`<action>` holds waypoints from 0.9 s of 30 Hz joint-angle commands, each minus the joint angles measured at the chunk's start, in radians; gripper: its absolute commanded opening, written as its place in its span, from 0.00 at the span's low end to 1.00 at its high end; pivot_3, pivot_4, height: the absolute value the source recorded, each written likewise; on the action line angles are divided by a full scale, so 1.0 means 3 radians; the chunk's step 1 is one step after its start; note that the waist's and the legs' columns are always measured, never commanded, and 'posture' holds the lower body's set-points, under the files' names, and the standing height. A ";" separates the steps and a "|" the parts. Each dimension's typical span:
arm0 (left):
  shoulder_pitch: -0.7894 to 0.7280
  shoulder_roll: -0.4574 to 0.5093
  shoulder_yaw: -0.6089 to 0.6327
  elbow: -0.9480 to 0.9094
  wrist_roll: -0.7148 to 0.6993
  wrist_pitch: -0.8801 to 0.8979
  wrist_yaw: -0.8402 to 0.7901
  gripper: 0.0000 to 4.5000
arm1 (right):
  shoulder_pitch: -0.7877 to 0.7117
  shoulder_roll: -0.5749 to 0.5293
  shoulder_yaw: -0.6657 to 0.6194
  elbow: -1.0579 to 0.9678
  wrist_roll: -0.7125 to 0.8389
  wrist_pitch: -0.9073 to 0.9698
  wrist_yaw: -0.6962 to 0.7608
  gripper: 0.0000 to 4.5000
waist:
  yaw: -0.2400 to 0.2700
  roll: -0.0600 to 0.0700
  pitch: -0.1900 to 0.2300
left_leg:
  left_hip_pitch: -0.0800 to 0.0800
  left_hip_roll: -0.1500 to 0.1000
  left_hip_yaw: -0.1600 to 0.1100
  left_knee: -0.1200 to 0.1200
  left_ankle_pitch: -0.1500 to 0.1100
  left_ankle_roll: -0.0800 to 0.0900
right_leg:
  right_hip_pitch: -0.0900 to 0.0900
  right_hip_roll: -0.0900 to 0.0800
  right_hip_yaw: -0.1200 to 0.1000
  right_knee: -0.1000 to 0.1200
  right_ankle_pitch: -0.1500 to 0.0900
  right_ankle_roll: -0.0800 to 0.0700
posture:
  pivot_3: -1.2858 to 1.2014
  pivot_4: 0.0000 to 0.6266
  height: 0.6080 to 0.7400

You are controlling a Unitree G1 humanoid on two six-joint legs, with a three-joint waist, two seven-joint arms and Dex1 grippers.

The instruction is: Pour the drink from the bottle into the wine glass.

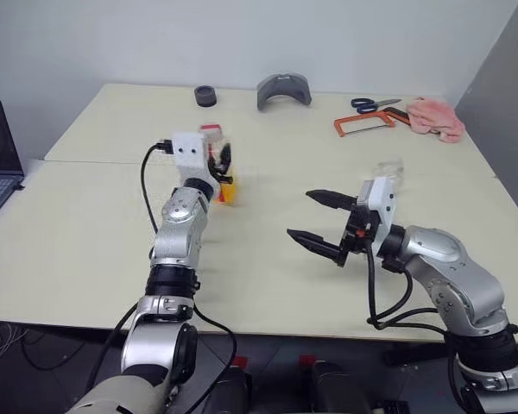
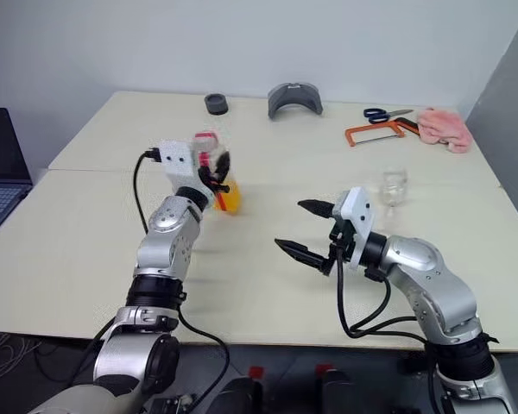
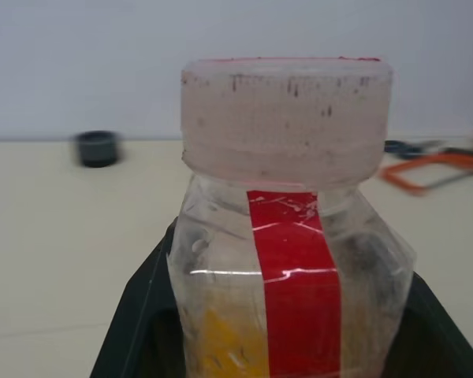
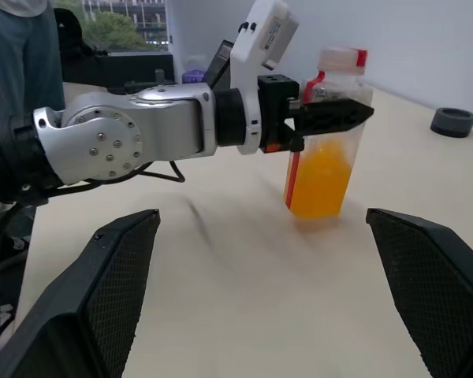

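Silver arms, black cables, black jaws

The bottle (image 4: 325, 134) is clear plastic with a red vertical label strip and a pale pinkish-red cap (image 3: 286, 118). The drink (image 4: 322, 179) below the left gripper's (image 4: 331, 114) black fingers is translucent orange-yellow. The table (image 1: 268, 285) is pale cream. The wine glass (image 2: 394, 185) beyond the black-fingered right gripper (image 2: 304, 228) is clear and colourless.
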 commanded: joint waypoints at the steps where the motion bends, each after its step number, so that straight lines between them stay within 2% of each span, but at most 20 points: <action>1: 0.0099 0.0130 -0.0294 -0.0369 -0.0332 0.0047 -0.1073 0.40 | 0.0028 -0.0119 -0.0242 -0.0279 0.0096 0.0038 -0.0061 1.00 | -0.0001 0.0000 0.0000 | -0.0001 0.0000 0.0002 0.0000 0.0000 0.0000 | 0.0000 0.0000 0.0000 -0.0001 0.0000 0.0000 | 0.52 0.24 1.00; 7: 0.0107 0.0248 -0.0549 -0.0503 -0.0550 0.0234 -0.1957 0.40 | 0.0078 -0.0276 -0.0458 -0.0507 0.0273 0.0355 -0.0248 1.00 | -0.0014 0.0001 0.0001 | 0.0001 0.0000 0.0004 0.0000 -0.0006 0.0011 | 0.0000 0.0004 0.0003 0.0000 0.0000 0.0000 | 0.52 0.24 1.00; 12: 0.0008 0.0257 -0.0720 -0.0417 -0.0500 0.0185 -0.2373 0.40 | -0.0214 -0.0062 -0.0290 -0.0556 0.0353 0.0736 -0.0649 1.00 | -0.0016 0.0002 0.0002 | 0.0002 0.0000 0.0002 0.0000 -0.0006 0.0011 | 0.0000 0.0007 0.0004 0.0001 0.0000 0.0000 | 0.52 0.24 1.00; 19: -0.0065 0.0229 -0.0809 -0.0263 -0.0385 0.0025 -0.2583 0.40 | -0.0417 0.0152 -0.0015 -0.0422 0.0155 0.0834 -0.0902 1.00 | -0.0010 0.0002 0.0002 | 0.0000 0.0000 0.0000 0.0000 -0.0007 0.0012 | -0.0001 0.0004 0.0004 0.0000 0.0000 0.0000 | 0.52 0.24 1.00; 27: -0.0031 0.0218 -0.0799 -0.0273 -0.0337 -0.0032 -0.2610 0.40 | -0.0460 0.0353 -0.0005 -0.0289 0.0107 0.0812 -0.0985 1.00 | -0.0011 0.0003 0.0003 | -0.0001 0.0000 -0.0006 0.0000 -0.0007 0.0013 | -0.0002 0.0005 0.0003 0.0000 0.0000 0.0000 | 0.52 0.24 1.00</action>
